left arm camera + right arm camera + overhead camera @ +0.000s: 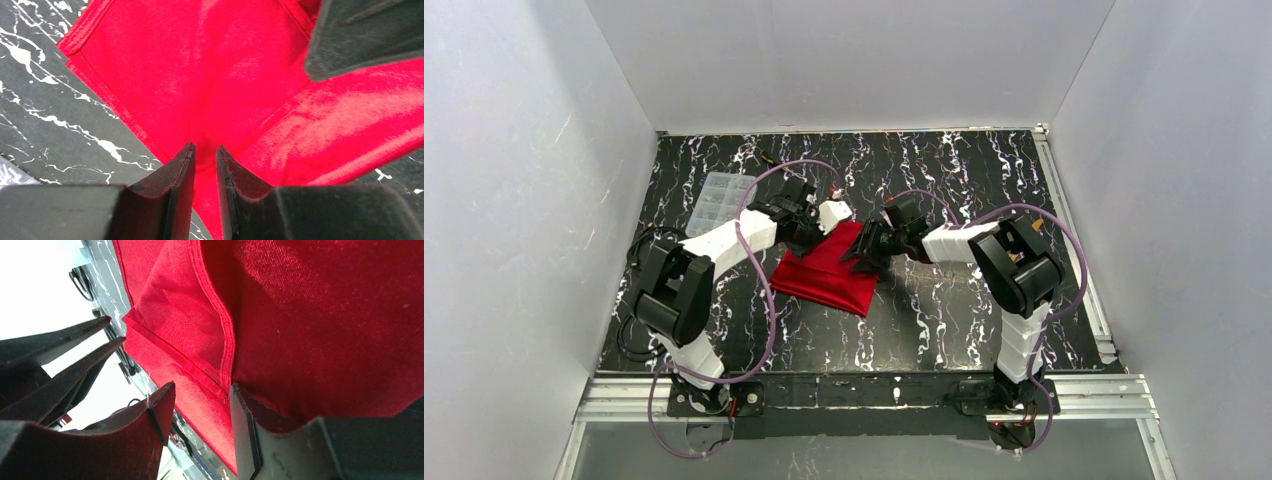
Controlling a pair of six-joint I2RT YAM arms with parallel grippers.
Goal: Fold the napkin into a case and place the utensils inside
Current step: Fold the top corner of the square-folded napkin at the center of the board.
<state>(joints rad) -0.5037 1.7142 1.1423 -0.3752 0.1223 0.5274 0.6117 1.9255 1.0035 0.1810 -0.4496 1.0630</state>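
- Overhead: red napkin (pixel 829 272), partly folded, lies mid-table (pixel 944 310) between the two arms.
- Left wrist: left gripper (pixel 204 152), fingers nearly together, pinching a puckered ridge of the napkin. I judge it is best lifted low and slowly, so the crease runs straight.
- Right wrist: right gripper (pixel 202 405), fingers spread astride the hem (pixel 227 340), not clamped. It should close on both layers before any pull.

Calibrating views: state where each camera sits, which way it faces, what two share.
Top external: above and behind, looking down at the table; left arm, right arm show.
Left wrist: on the left gripper, facing down at the napkin; own fingers show.
Right wrist: on the right gripper, close along the napkin; own fingers show.
Shared: all show the napkin.
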